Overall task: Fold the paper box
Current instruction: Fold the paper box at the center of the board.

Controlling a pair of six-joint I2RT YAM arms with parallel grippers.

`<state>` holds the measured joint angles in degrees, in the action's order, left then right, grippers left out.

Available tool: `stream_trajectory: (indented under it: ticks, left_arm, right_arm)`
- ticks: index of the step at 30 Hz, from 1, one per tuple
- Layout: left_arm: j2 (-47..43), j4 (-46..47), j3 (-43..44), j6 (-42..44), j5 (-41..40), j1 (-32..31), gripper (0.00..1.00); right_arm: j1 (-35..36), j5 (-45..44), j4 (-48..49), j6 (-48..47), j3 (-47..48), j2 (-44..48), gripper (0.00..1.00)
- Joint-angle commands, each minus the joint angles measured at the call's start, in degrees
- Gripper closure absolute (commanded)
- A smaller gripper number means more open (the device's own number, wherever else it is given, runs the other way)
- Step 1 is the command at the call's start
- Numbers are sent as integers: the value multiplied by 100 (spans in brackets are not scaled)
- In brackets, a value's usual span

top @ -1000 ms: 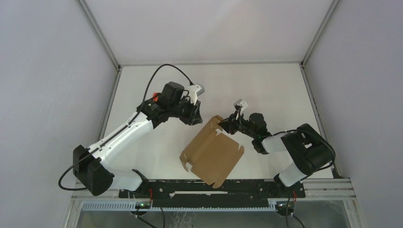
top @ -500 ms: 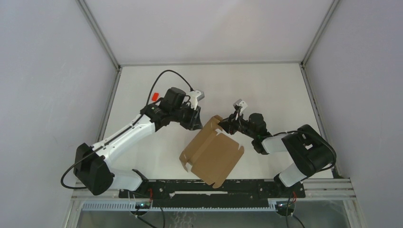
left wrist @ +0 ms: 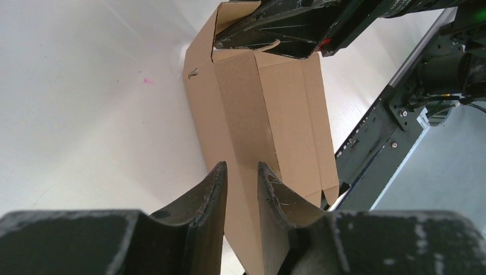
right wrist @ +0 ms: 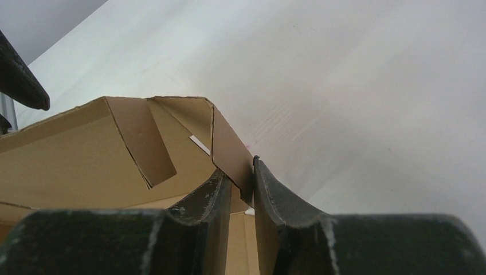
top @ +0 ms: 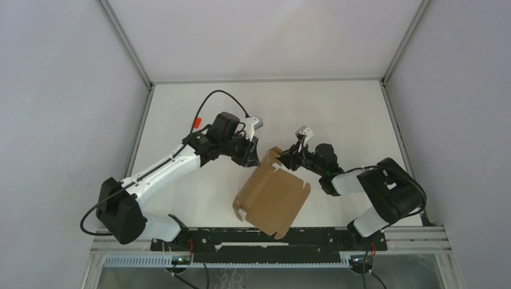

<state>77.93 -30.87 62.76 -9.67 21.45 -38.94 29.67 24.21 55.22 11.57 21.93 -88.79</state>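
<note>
The paper box (top: 272,195) is a brown cardboard sheet, partly folded, tilted on the white table between the arms. My right gripper (top: 287,158) is at its far corner, shut on a raised flap (right wrist: 232,154) that stands between its fingers (right wrist: 240,172). My left gripper (top: 253,159) hovers at the box's far left side. In the left wrist view its jaws (left wrist: 242,169) stand a narrow gap apart with nothing between them. The box's side panel (left wrist: 258,103) shows beyond that gap. Whether the left tips touch the cardboard is unclear.
A small red block (top: 196,122) lies on the table behind the left arm. The black base rail (top: 271,235) runs along the near edge, close to the box's near corner. Grey walls close in the table on three sides.
My left gripper has come lower at the box's far left side. The box has shifted slightly to the right. The right gripper has kept its hold and its place.
</note>
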Motion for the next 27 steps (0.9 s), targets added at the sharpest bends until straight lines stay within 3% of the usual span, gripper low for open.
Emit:
stream_trajectory:
  ticks: [1,9,15,27]
  left_arm:
    - [50,190,-93,-101,97,-107,69]
    - [99,102,-66,-123,-25,-208,68]
    - [85,8,2,-102,-97,-216,69]
    - [94,-110,56,-61,-210,-216,69]
  right_arm:
    - [50,-47,87,-94,127,117,72]
    - [48,-56,110,-59,136,68,70]
    - [13,36,-128,22,77,320,44]
    - [-382,673,-447,278,-680,1782,37]
